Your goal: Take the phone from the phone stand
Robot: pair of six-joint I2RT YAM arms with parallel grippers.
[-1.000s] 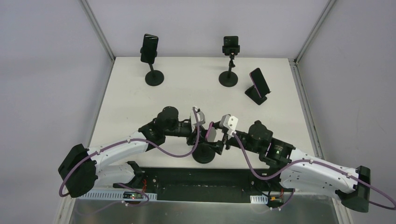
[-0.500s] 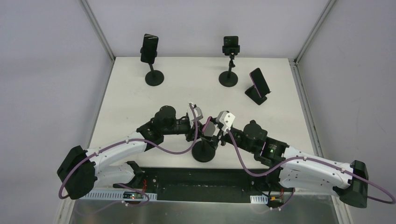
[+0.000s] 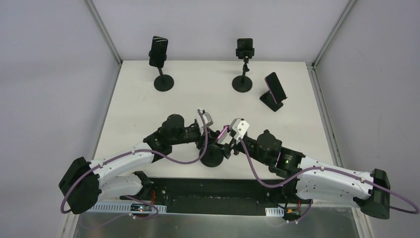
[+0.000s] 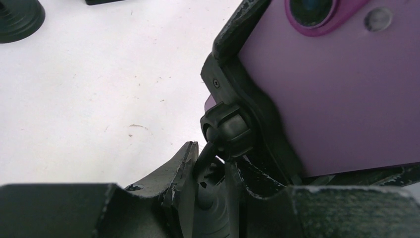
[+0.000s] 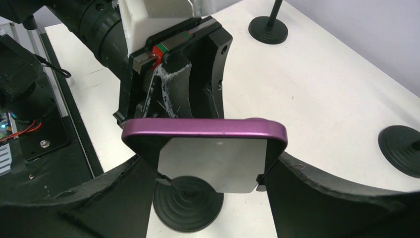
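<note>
From above, my two hands meet low in the middle of the frame at the nearest phone stand (image 3: 212, 157), whose round base sits on the desk (image 3: 148, 109) just ahead of my shoulders. The purple phone (image 3: 221, 138) sits in its clamp. My left hand (image 3: 207, 133) reaches in from the left and my right hand (image 3: 229, 141) from the right. I count four stands and four phones. Besides this pair there is a tall pole stand (image 3: 164, 82) at upper left, a second pole stand (image 3: 242, 83) at upper centre and a low wedge stand (image 3: 271, 101) to its right, each carrying a phone.

In my left wrist view, the phone's purple back fills the upper right. The black clamp and ball joint (image 4: 228, 130) sit at centre. My left hand is drawn narrow around the stand's thin neck just below that joint. I judge this is to pin the stand down so it will not tip or follow the phone.

In my right wrist view, the phone lies edge-on across the middle. My right hand's fingers (image 5: 327, 198) flank it at about its width and seem pressed against its sides. I judge they are holding it, ready to draw it out of the clamp.
</note>
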